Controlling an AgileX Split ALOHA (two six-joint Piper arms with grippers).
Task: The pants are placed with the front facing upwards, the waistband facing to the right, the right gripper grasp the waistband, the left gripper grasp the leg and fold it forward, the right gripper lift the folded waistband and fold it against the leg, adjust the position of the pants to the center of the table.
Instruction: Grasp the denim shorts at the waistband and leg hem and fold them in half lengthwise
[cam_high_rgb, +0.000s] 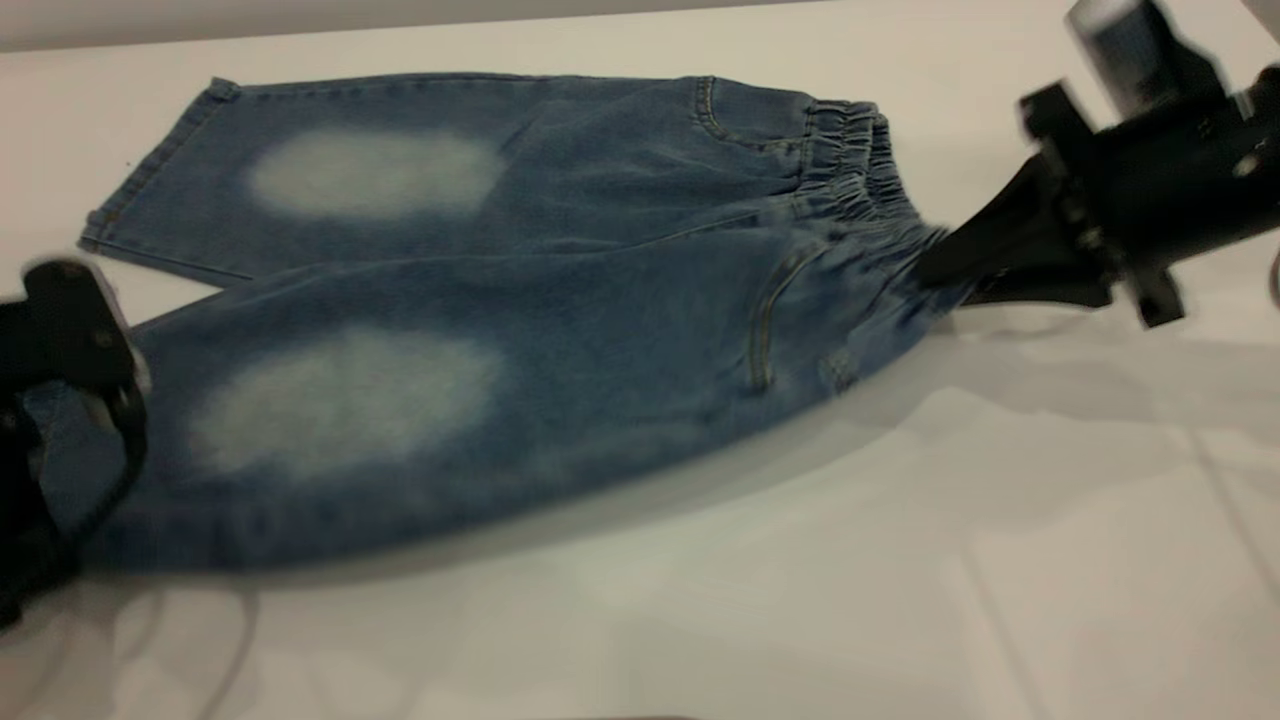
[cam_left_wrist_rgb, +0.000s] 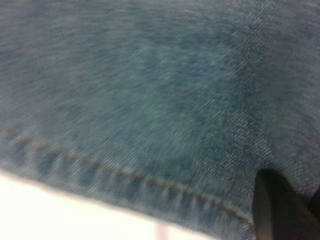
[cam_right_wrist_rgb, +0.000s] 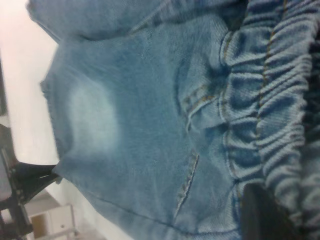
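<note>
The blue denim pants (cam_high_rgb: 500, 330) lie front up on the white table (cam_high_rgb: 900, 560), with a pale oval on each leg. Their ruffled waistband (cam_high_rgb: 850, 170) points right. My right gripper (cam_high_rgb: 935, 270) is shut on the near end of the waistband and holds it off the table. In the right wrist view the gathered waistband (cam_right_wrist_rgb: 270, 100) runs beside one black finger (cam_right_wrist_rgb: 260, 215). At the left, my left gripper (cam_high_rgb: 70, 400) is shut on the hem end of the near leg. The left wrist view is filled with the pants' denim (cam_left_wrist_rgb: 150, 90) and hem stitching, with one fingertip (cam_left_wrist_rgb: 280, 210) on the cloth.
The near leg hangs slightly raised between the two grippers and casts a shadow on the table. The far leg (cam_high_rgb: 380, 170) lies flat toward the back edge. Bare tabletop stretches across the front and right.
</note>
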